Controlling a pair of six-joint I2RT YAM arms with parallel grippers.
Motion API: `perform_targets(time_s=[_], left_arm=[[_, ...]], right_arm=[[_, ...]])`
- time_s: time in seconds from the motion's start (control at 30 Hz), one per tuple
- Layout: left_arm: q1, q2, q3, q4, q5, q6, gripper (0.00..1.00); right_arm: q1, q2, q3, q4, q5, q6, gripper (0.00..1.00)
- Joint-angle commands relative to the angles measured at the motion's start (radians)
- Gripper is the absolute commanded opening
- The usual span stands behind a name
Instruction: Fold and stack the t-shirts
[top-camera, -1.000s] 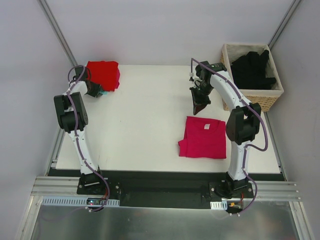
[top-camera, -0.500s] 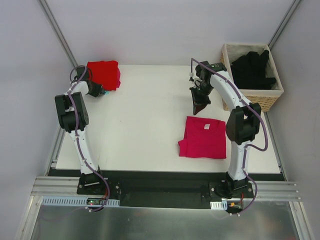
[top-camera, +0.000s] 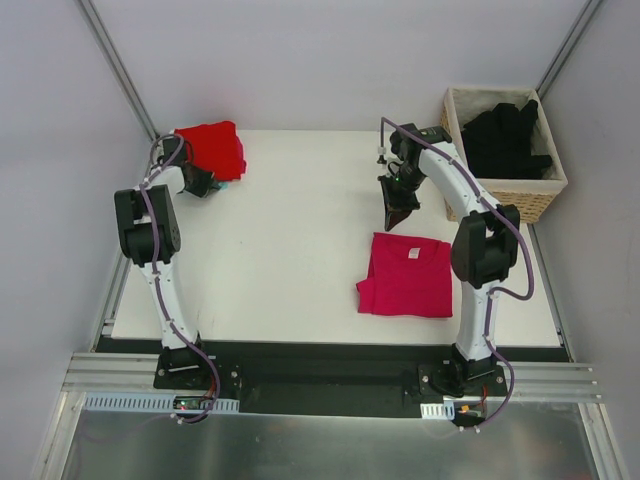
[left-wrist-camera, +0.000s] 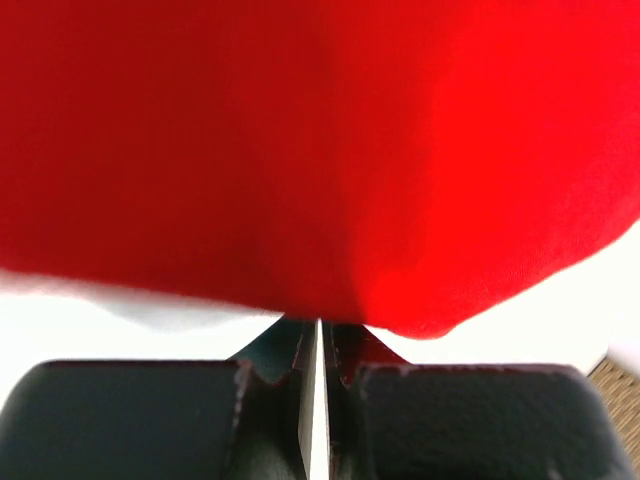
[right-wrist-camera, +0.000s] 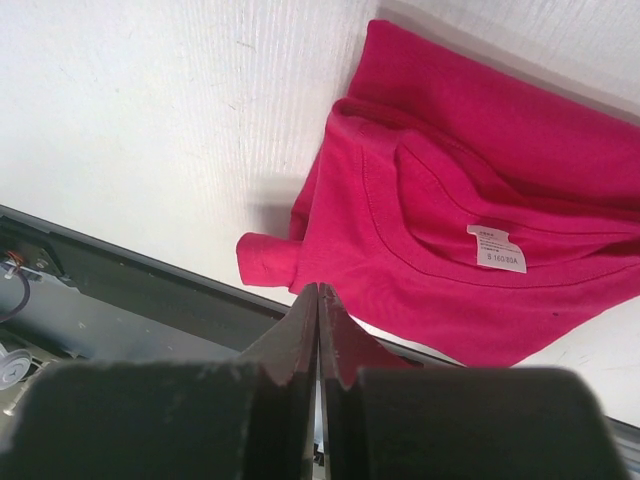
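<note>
Red t-shirt (left-wrist-camera: 320, 150) lies just beyond the left gripper (left-wrist-camera: 318, 328), which pinches its edge.

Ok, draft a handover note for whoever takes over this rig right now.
Left end effector: shut, tips at the edge of the red t-shirt, far-left corner of the table; whether it pinches cloth is unclear.
Right end effector: shut, empty, above the table just beyond the magenta t-shirt.
Done: red and magenta folded, lying apart.
To do: stack those two; black t-shirts wait in the basket.
</note>
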Motion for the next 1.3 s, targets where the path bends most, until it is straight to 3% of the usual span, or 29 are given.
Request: perform_targets(time_s=[0.0,0.57,1.27], left_arm=[[-0.109,-0.035,-0.110,-0.126,0.032,0.046,0.00],[-0.451,-0.176,-0.273,-0.147,0.121,0.030,0.00],[-0.666,-0.471,-0.593,-0.170,0.181,0.035,0.00]], right_arm=[[0.003,-0.003,0.032,-0.031,-0.023,0.004,0.01],[0.015,-0.089,-0.098,0.049,-0.031,0.031,0.01],[0.127,-0.178,-0.241,0.175,-0.002,0.126,0.01]])
